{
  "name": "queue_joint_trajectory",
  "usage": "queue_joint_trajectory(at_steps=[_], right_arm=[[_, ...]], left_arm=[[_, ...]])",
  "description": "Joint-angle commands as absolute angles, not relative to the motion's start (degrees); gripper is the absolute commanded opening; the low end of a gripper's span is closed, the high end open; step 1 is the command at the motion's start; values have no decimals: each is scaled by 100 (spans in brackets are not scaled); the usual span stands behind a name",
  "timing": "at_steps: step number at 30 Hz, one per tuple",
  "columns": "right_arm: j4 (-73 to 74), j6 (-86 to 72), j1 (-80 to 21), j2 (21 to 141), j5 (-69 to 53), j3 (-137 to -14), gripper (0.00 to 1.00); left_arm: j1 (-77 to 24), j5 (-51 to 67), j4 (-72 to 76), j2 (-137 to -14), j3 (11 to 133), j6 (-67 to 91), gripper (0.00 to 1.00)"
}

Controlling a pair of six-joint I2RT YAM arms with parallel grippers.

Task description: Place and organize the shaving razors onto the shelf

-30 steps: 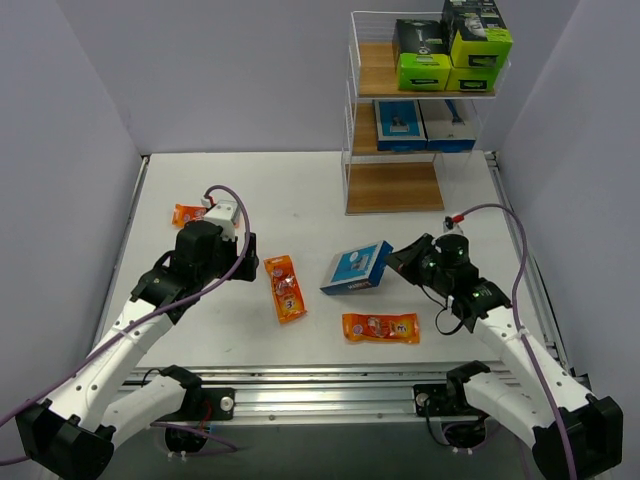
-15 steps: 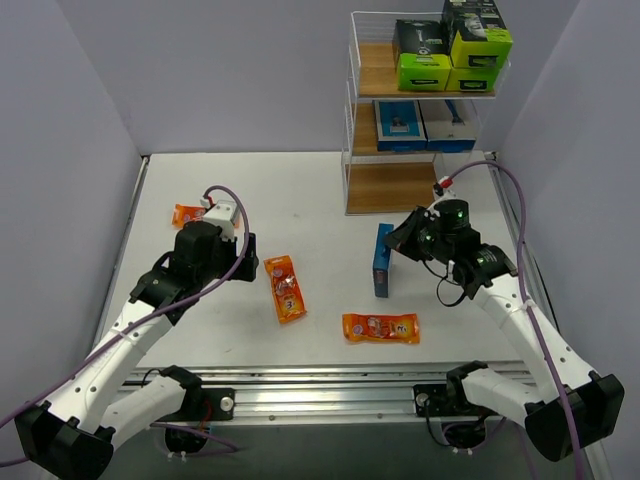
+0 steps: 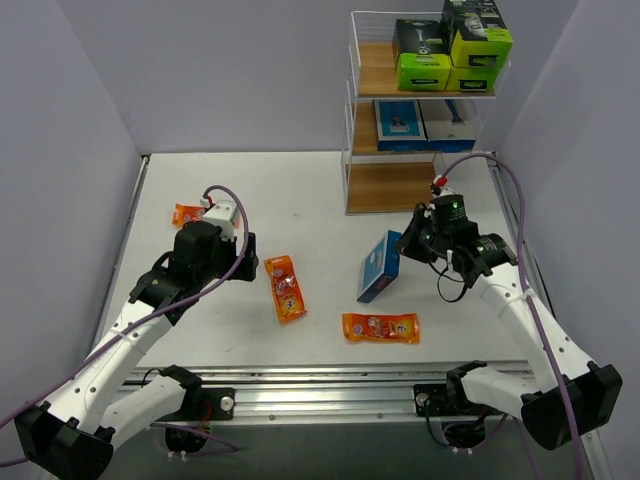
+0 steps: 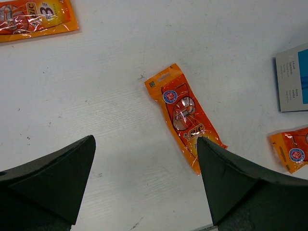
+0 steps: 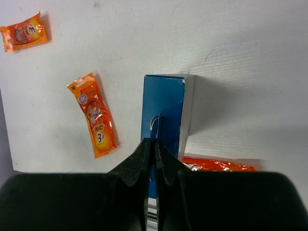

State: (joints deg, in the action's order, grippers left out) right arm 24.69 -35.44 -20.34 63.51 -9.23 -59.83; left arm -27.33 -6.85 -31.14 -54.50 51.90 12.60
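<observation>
Jaws of right gripper [image 3: 410, 243] clamped on blue razor pack [image 3: 377, 268].
Pack tilted near shelf [image 3: 392, 190] at table [image 3: 300, 180] far edge; left gripper [image 4: 145, 140] spread wide over orange packet [image 4: 185, 115].

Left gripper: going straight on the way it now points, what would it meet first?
Likely the table, just short of the central orange razor packet lying ahead; the open left gripper holds nothing. Depth is unclear from the wrist view.
</observation>
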Motion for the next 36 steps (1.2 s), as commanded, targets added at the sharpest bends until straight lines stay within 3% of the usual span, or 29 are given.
queue_joint_trajectory(at_steps=[1, 25, 36], right_arm=[[2803, -3235, -2065, 6530, -747, -6301, 0], [3182, -3147, -2136, 6864, -422, -6425, 12], [3182, -3129, -2144, 6934, -439, -6232, 9]], left_arm=[[-2742, -624, -3032, -5326, 5458, 1204, 95], [-2742, -624, -3032, -5212, 5449, 1204, 95], [-2742, -624, -3032, -5177, 5449, 1204, 95]])
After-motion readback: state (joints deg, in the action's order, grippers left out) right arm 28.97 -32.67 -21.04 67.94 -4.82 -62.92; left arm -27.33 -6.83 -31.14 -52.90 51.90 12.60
